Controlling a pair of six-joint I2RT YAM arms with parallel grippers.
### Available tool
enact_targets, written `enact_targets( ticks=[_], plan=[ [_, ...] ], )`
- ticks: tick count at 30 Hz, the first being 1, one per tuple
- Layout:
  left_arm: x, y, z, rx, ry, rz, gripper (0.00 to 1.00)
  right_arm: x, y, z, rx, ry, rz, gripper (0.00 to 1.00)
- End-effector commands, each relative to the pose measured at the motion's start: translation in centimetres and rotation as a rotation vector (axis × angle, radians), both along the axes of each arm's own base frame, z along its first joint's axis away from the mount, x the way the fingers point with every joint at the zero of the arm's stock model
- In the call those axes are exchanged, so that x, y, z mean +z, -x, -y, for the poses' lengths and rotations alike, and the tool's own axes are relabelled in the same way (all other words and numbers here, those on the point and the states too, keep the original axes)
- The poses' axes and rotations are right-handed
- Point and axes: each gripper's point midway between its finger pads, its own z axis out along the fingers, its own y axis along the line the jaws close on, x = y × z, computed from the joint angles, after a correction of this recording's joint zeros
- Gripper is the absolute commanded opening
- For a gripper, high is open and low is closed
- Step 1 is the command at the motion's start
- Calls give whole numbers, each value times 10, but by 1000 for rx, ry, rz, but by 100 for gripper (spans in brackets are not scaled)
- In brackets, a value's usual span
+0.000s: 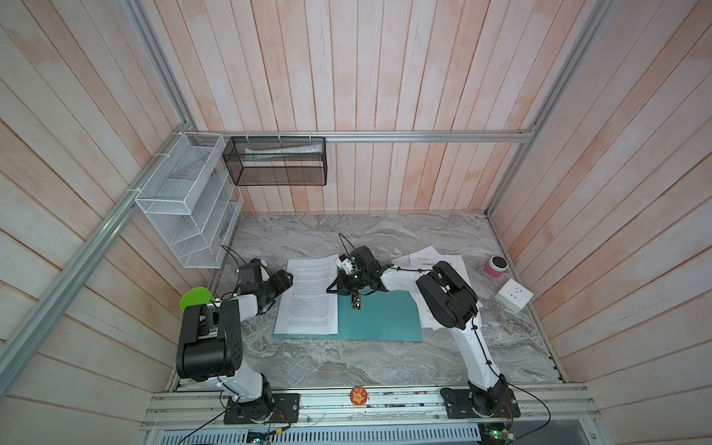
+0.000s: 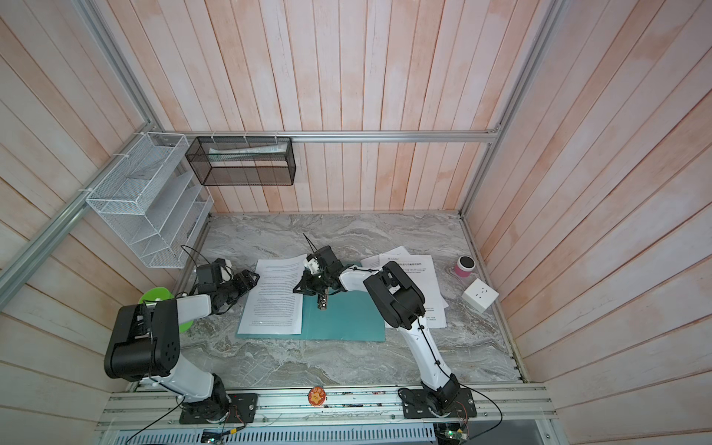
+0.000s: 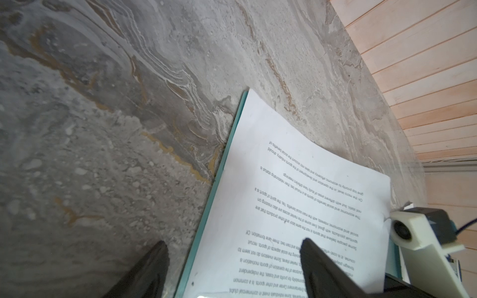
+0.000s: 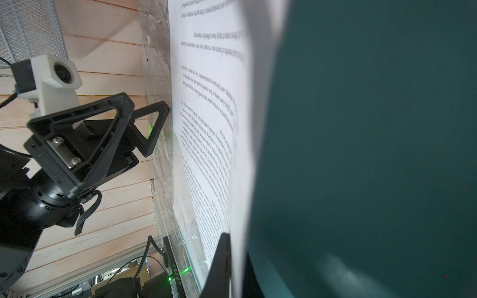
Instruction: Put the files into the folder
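Right wrist view: right gripper [image 4: 233,255] is clenched on the lifted edge of a white paper sheet printed with black text [image 4: 206,129]. One black finger [image 4: 223,250] shows in front of the paper; the other shows just past its edge, on the far side. Both top views: that sheet lies on the left cover of the open, flat teal-green plastic folder [image 1: 381,319] on the grey marble table [image 1: 346,362]; its pinched edge is by the spine, near the small silver clip [image 1: 356,302]. Left gripper [image 3: 233,242] is spread wide, holding nothing. One finger is over the table, the other over the sheet, straddling the folder's left edge. Remaining loose white printed sheets [image 1: 443,262] sit in a messy pile just right of the folder, partly under the right arm. Pink cylinder with black top [image 1: 496,266] and white cube socket [image 1: 513,295] are near the right wall.
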Motion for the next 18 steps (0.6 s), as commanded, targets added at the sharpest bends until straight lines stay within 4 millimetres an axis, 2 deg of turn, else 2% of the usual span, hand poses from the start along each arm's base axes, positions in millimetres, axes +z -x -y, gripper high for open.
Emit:
enact_targets(
  ticks=[1, 3, 6, 10, 15, 18],
  plan=[
    [-30, 23, 5, -2, 15, -138, 82, 0, 1, 3, 5, 49, 20, 6],
    [-29, 22, 4, 1, 11, -136, 83, 7, -6, 9, -3, 101, 65, 31],
    [-26, 24, 1, 21, -2, -126, 83, 28, -22, 21, -35, 160, 154, 50],
    [-17, 30, -3, 55, -15, -99, 83, 40, -27, 40, -31, 220, 162, 52],
    [9, 33, -2, 77, -11, -44, 83, 32, -17, 86, -58, 327, 148, 52],
    [32, 32, 2, 78, -40, 1, 83, 27, -11, 111, -90, 404, 170, 46]
  ],
)
